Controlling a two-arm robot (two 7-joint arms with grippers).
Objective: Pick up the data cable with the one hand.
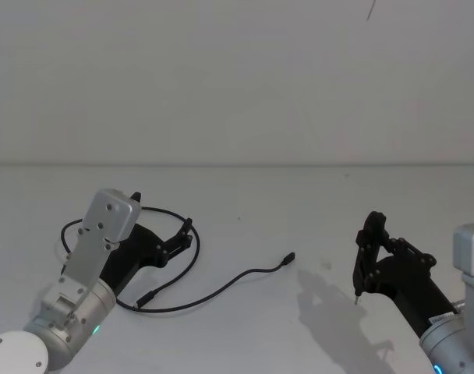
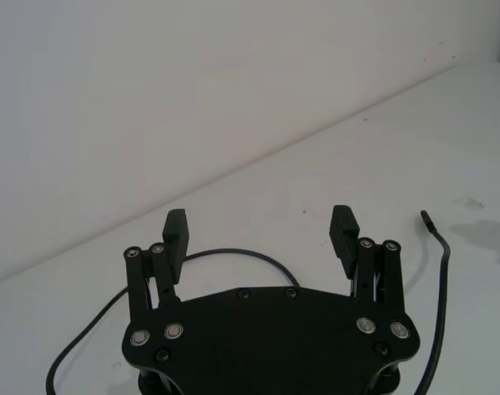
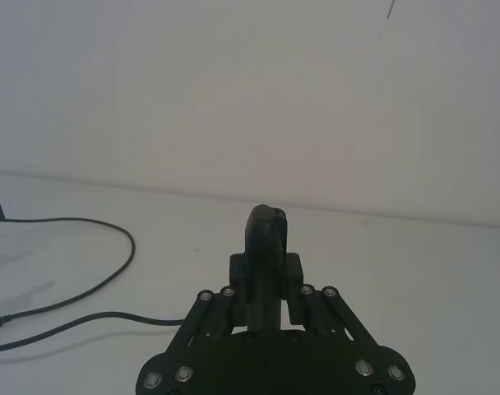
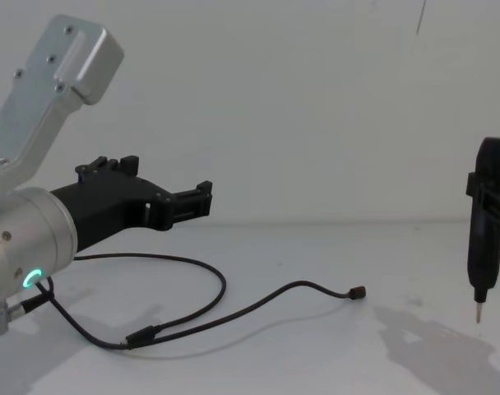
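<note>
The data cable (image 1: 221, 284) is a thin black cord lying on the white table in a loop, with one plug (image 1: 289, 258) pointing toward the middle and the other (image 1: 144, 298) near the front. It also shows in the chest view as the cord (image 4: 258, 306). My left gripper (image 1: 163, 212) hovers open above the loop, a little off the table, with nothing between its fingers (image 2: 176, 224). The cable (image 2: 233, 252) curves below them. My right gripper (image 1: 371, 249) is off to the right, shut on a black pen-shaped tool (image 4: 483, 239) with a metal tip pointing down.
The white table (image 1: 245, 195) runs back to a plain white wall. The pen tool's shadow (image 1: 323, 292) falls between the cable's free plug and the right arm. The cord (image 3: 110, 239) lies well to the side of the right gripper (image 3: 266, 276).
</note>
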